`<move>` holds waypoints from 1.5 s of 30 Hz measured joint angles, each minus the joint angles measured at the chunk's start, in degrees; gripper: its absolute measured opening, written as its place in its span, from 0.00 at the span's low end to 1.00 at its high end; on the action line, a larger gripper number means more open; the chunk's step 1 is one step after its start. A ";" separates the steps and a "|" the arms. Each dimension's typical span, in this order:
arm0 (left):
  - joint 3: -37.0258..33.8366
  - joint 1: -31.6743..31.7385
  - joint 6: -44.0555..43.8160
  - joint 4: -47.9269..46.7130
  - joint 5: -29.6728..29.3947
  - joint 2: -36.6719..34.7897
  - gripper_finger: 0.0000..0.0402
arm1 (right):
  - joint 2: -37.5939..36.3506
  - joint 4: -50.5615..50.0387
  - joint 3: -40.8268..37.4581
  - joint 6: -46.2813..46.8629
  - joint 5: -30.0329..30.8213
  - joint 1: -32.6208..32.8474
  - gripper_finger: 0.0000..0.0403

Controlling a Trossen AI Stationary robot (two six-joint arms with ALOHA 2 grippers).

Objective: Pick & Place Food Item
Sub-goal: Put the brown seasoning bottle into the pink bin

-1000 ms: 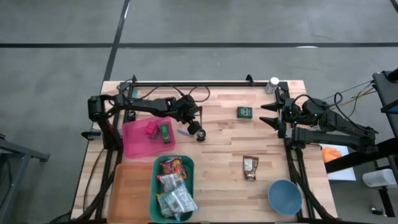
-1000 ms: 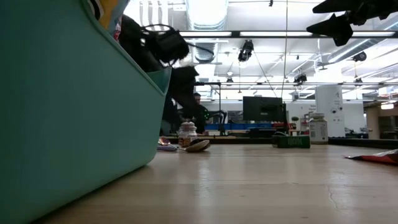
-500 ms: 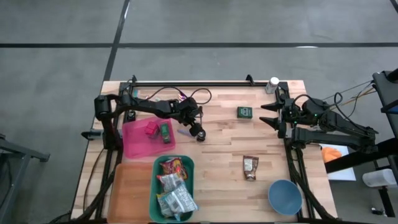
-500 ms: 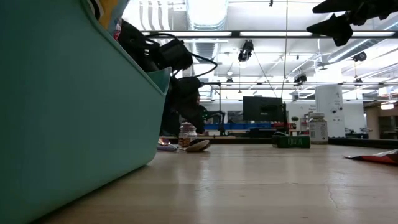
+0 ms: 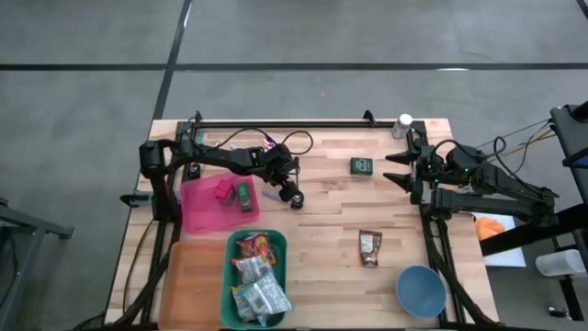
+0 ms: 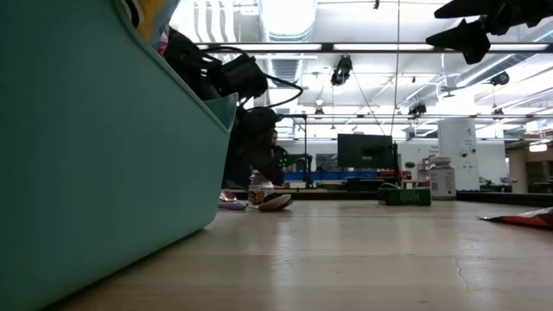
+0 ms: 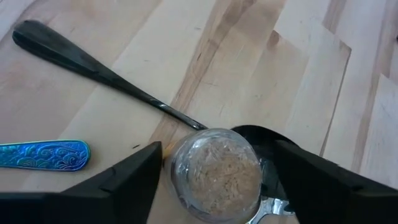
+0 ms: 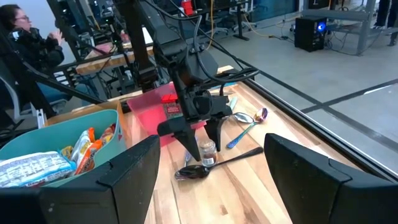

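A small glass jar (image 7: 214, 171) of pale grains stands upright on its base on the wooden table, next to the bowl of a black spoon (image 7: 112, 78). My left gripper (image 5: 292, 193) slants down over the jar and is open. Its two fingers stand on either side of the jar (image 8: 208, 152) with a thin gap on each side. My right gripper (image 5: 397, 171) hangs open above the table's right side, with nothing between its fingers.
A blue-handled spoon (image 7: 43, 154) lies beside the black one. A pink tray (image 5: 195, 216) holds small items, and a teal bin (image 5: 230, 267) holds snack packs. A green box (image 5: 361, 165), a snack packet (image 5: 369, 246), a blue bowl (image 5: 421, 290) and a white bottle (image 5: 403, 123) lie to the right.
My left gripper has come down a little over the jar and then kept still. The jar has stayed in place.
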 joint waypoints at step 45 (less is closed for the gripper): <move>3.03 0.00 -3.40 -14.06 -5.88 -11.75 0.43 | -0.04 0.02 0.00 -0.02 0.00 -0.02 0.71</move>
